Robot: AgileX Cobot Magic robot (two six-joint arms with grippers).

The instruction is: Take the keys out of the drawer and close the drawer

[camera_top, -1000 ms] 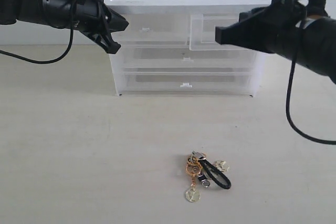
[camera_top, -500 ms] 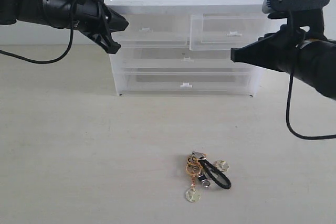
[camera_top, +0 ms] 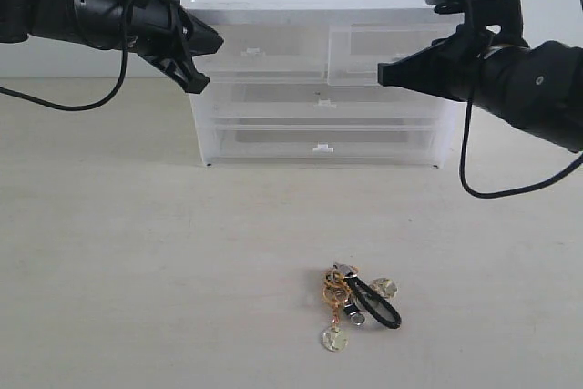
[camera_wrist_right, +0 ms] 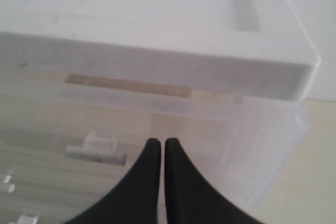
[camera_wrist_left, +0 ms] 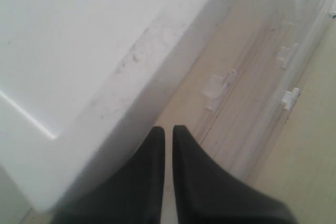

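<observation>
Right jaws nearer clear drawer [camera_top: 360, 47], gold keys [camera_top: 357, 305]

No legible text or labels anywhere.

Bright, even, diffuse light.
Faint shadow on the bench [camera_top: 137, 225] at the foot of the drawer unit [camera_top: 319, 125]; keys [camera_top: 352, 305] sharp; wrist views soft, slightly blurred.

Looks like a robotics lab bench to me: bare pale wood-look tabletop [camera_top: 137, 252], plain white wall [camera_top: 55, 59] behind, two black robot arms [camera_top: 73, 2] trailing loose cables [camera_top: 474, 184], one white plastic drawer unit [camera_top: 319, 125] as prop
</observation>
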